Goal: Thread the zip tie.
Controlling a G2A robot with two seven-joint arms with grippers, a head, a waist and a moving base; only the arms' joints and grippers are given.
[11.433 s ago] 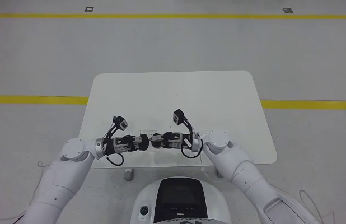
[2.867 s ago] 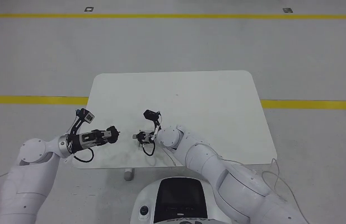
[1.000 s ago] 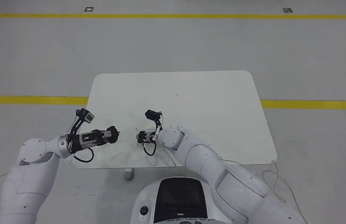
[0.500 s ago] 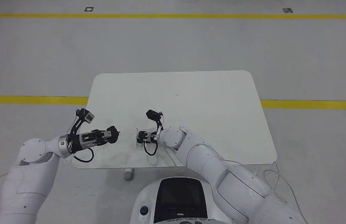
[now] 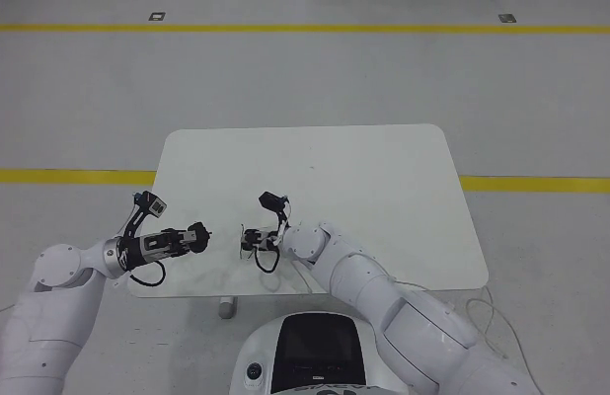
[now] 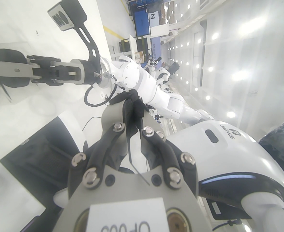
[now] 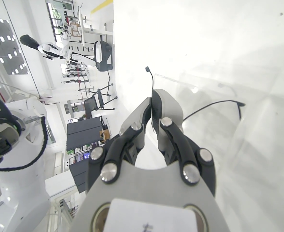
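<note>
My right gripper (image 5: 247,240) hovers over the front left part of the white table (image 5: 364,178). It is shut on a thin black zip tie (image 7: 153,80), whose small square head sticks out past the fingertips (image 7: 156,97). My left gripper (image 5: 203,235) is held a short way to the left of it, near the table's left front edge, and points toward it. In the left wrist view this gripper (image 6: 132,101) is shut on a thin black zip tie strand (image 6: 131,155) that trails back between the fingers. The two grippers are apart.
A second black zip tie (image 7: 212,103) lies curved on the table past my right gripper, on or beside a clear plastic sheet (image 7: 171,79). The table's far and right parts are bare white surface. Grey floor with yellow lines surrounds it.
Since 11.4 s ago, when the grippers met at the table's front middle, they have drawn apart, both moving left. Over the last second the right wrist shifted slightly; the left arm stayed still.
</note>
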